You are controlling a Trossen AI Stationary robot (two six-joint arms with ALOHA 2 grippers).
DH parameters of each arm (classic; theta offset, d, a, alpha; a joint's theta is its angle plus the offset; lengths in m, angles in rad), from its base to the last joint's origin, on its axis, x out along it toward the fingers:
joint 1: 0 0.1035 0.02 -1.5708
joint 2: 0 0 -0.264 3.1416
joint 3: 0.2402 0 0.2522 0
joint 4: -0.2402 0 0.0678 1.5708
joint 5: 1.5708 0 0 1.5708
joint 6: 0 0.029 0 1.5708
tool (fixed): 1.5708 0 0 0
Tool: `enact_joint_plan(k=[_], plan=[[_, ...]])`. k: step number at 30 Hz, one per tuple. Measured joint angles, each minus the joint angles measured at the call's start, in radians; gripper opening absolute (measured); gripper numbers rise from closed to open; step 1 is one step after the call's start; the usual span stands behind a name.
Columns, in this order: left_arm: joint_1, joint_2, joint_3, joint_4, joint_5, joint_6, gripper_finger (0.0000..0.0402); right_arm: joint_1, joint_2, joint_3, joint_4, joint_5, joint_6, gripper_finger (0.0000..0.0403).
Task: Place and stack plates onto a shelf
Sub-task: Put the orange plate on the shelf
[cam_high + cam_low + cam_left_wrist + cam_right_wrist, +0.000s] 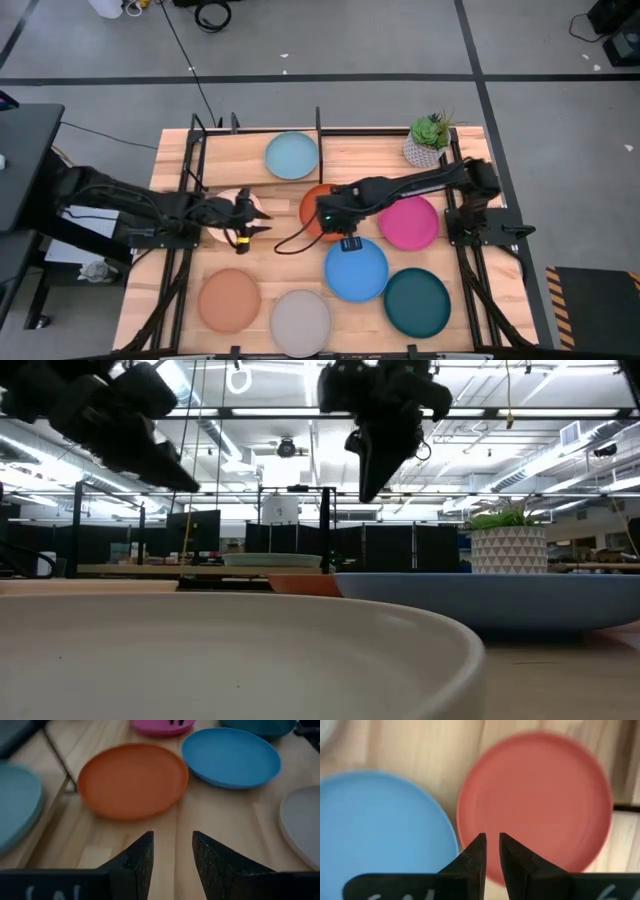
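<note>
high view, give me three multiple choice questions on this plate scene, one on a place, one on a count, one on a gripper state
1. Which plate lies on the shelf?
A. magenta
B. light blue
C. dark teal

2. How many plates show in the high view?
A. six
B. seven
C. eight

3. How do the right gripper's fingers stand?
A. slightly apart, holding nothing
B. clamped on the bright blue plate
C. clamped on the potted plant

Answers:
1 B: the light blue plate sits on the plank between the black rods, at the table's far edge.
2 C: light blue, pale peach, orange plate, magenta, bright blue, dark teal, terracotta, grey-white.
3 A: the right gripper shows a narrow gap over the orange plate's rim, gripping nothing.
</note>
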Motion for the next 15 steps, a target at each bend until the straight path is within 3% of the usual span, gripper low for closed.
enact_joint_plan(k=[8,15], plan=[[0.013,0.228,0.0,0.251,0.011,0.177,0.0142,0.0,-0.25,-0.396,0.599,0.001,-0.077,0.0058],[0.062,0.401,0.091,0.274,0.07,0.209,0.0142,-0.015,-0.351,-0.661,1.129,0.003,-0.201,0.0058]])
